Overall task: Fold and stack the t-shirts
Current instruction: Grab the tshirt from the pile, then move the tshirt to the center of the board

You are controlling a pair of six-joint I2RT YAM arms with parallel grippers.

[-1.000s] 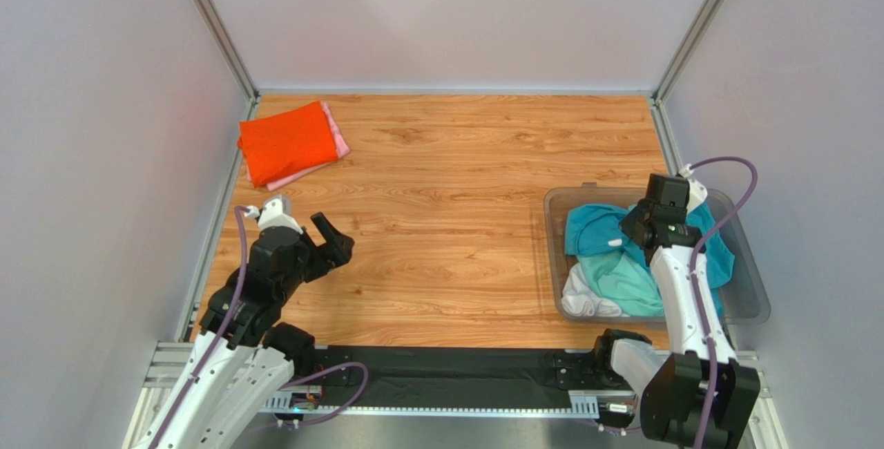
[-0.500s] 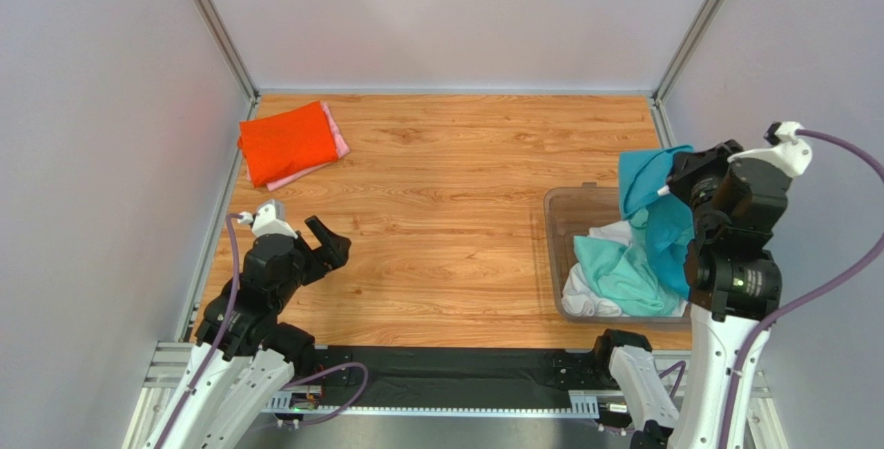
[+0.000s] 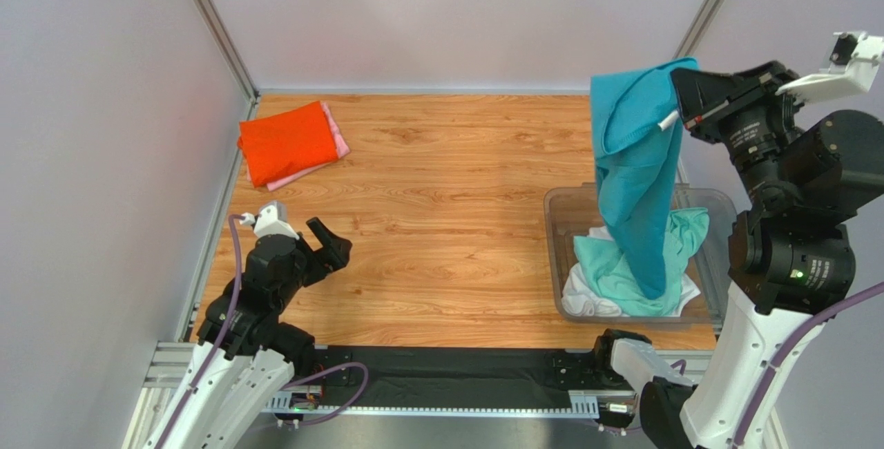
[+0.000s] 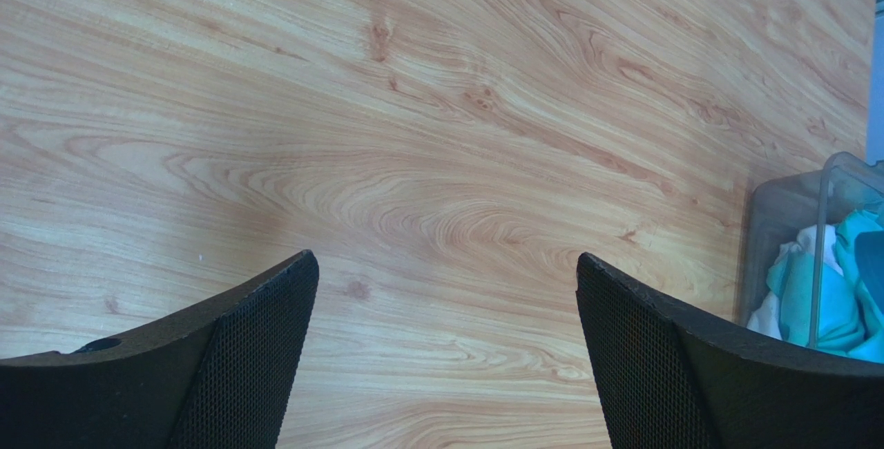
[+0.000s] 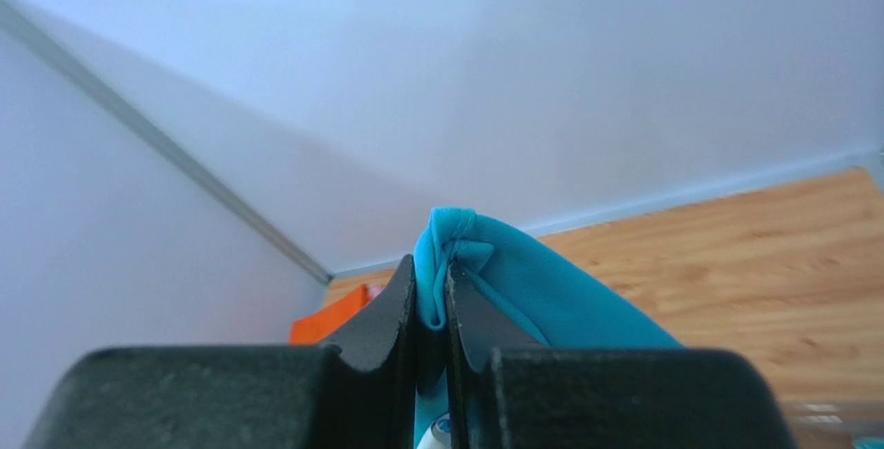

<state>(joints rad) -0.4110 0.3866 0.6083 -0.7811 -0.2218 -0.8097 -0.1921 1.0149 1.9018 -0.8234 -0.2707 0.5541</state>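
Note:
My right gripper (image 3: pixel 685 89) is shut on the teal t-shirt (image 3: pixel 635 180) and holds it high above the clear bin (image 3: pixel 554 223); the shirt hangs down with its lower end in the bin. In the right wrist view the pinched teal t-shirt (image 5: pixel 540 299) bulges from between the closed fingertips (image 5: pixel 431 268). A mint-green shirt (image 3: pixel 607 271) and a white shirt (image 3: pixel 578 301) lie in the bin. An orange-red shirt (image 3: pixel 285 142) lies folded on a pink one (image 3: pixel 337 138) at the far left. My left gripper (image 3: pixel 327 239) is open and empty above the table; it shows in the left wrist view (image 4: pixel 446 263).
The clear bin stands at the right side of the wooden table (image 3: pixel 446 190); it shows at the right edge of the left wrist view (image 4: pixel 789 242). Grey walls enclose the table on three sides.
My right gripper has risen out of the bin with the teal shirt, lifting it high until it hangs long. The left arm has barely moved.

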